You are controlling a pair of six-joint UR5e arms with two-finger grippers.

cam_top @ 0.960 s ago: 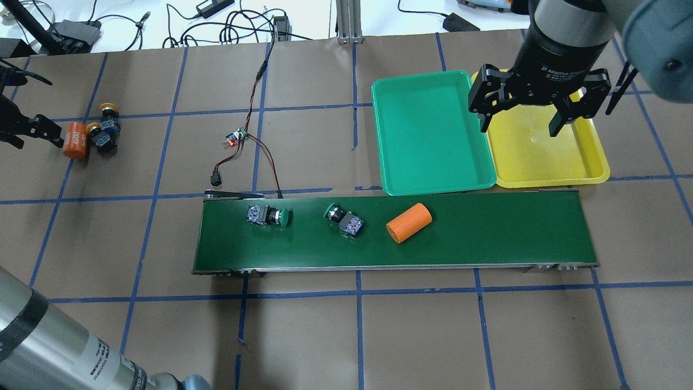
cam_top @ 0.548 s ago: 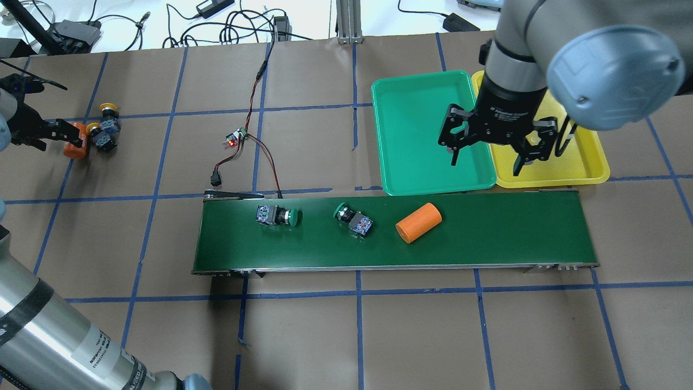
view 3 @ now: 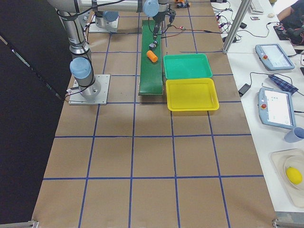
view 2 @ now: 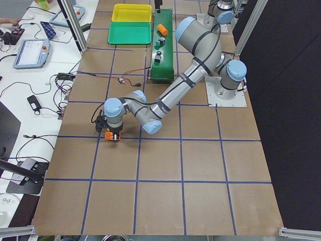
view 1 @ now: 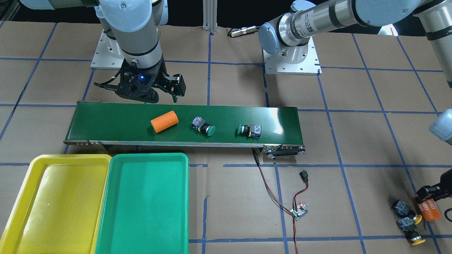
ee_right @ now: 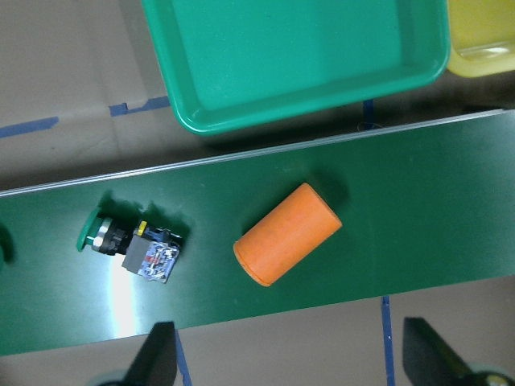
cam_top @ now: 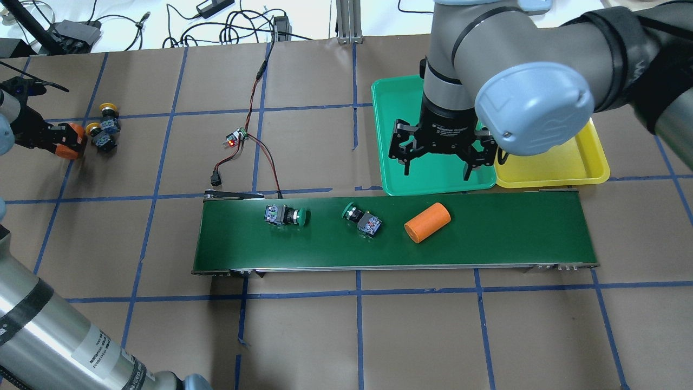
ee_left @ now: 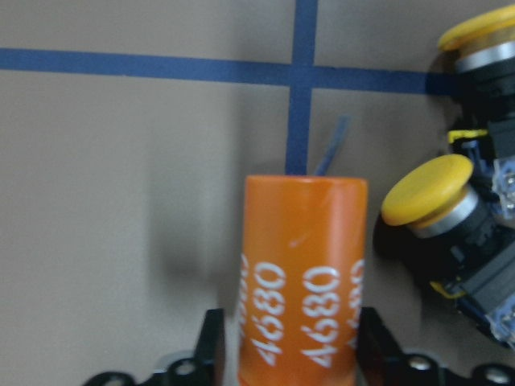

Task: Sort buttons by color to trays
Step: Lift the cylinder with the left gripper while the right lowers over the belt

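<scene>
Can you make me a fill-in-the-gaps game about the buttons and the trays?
1. Both buttons on the conveyor belt have ___ caps.
2. The two yellow buttons lie on the table beside an orange cylinder marked ___.
3. The yellow tray and the green tray are both ___.

Missing words: green; 4680; empty.

green tray (cam_top: 391, 108) partly behind right arm (cam_top: 533, 103), 4680 cylinder (ee_left: 302, 273) cropped below
</scene>
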